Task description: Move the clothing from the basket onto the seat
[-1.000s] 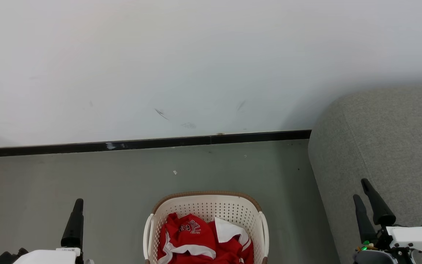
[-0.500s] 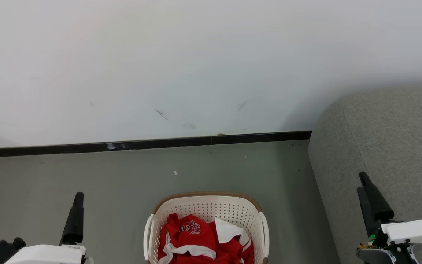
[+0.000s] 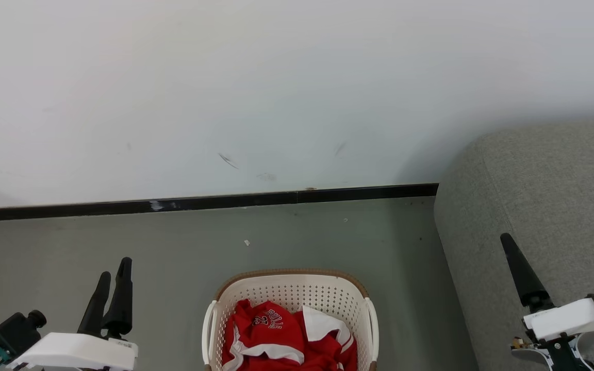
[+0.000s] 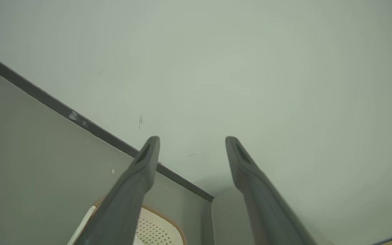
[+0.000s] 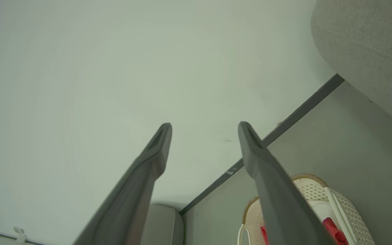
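The bright red sports clothing (image 3: 281,335) of thin fabric with white trim bands lies crumpled inside the oval cream-white perforated plastic basket (image 3: 292,291) with the brown woven-look rim, at the bottom middle of my head view. White lettering and a number show on the topmost fold. None of it is on the large grey fabric-upholstered seat (image 3: 549,196), which stands to the right of the basket with a strip of floor between them.

The basket sits on the grey-green floor (image 3: 173,247), near the black skirting strip (image 3: 225,201) at the foot of the white wall (image 3: 276,77).

My left pincer (image 3: 115,268) hovers over the floor to the left of the basket, well apart from it. Its fingers point toward the wall, and its wrist view shows them spread wide with nothing between them. My right pincer (image 5: 205,125) hangs in front of the seat's rounded side. In the head view, one of its dark fingers stands against the upholstery. In its wrist view the two fingers are spread wide and hold nothing, with the basket and a scrap of red below them.
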Available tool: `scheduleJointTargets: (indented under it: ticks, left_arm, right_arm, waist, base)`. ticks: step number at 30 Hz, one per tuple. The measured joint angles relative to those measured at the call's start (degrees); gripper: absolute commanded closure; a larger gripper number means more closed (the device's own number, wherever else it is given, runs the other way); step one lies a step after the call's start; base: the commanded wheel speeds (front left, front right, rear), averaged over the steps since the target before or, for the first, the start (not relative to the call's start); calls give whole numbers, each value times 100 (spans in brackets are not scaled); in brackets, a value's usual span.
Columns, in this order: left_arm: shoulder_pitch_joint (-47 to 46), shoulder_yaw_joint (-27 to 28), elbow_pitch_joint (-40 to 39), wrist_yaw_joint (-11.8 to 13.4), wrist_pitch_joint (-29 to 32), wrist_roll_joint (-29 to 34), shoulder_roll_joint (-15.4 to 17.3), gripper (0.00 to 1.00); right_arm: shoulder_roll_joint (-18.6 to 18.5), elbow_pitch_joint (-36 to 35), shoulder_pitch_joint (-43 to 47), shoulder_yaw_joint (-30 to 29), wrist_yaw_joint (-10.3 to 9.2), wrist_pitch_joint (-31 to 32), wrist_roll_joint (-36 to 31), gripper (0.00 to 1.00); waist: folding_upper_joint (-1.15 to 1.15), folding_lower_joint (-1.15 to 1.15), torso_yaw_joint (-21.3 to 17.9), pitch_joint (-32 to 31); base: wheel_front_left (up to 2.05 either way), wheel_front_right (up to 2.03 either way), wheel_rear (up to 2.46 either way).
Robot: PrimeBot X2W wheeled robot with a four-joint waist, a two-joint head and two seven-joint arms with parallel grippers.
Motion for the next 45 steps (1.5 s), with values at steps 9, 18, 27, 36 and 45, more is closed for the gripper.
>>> scheduleJointTargets:
  ticks: [9,18,27,36,45]
  left_arm:
    - [0,-241,18,135,-197,1138,167,0]
    - [0,-492,134,412,-367,2221,281,0]
    - [-3,-654,261,623,-571,2984,290,0]
    - [-85,-771,323,721,-754,3637,279,0]
    - [-128,-812,378,818,-901,4174,259,0]
  right_arm:
    - [-222,1,-34,224,0,-138,-1283,0]
    - [-229,11,-129,229,3,-291,-2425,0]
    - [-205,134,-129,162,3,-430,-3528,0]
    - [-74,292,-125,34,4,-557,-4477,0]
    - [55,310,-126,-1,4,-700,-5205,0]
  waist:
    - [0,-9,-6,23]
    - [0,-11,-14,25]
    - [0,-12,-9,24]
    - [0,-12,5,23]
    - [0,-12,30,23]
  base:
    - [0,0,0]
    - [0,0,0]
    - [0,0,0]
    - [0,0,0]
    - [0,0,0]
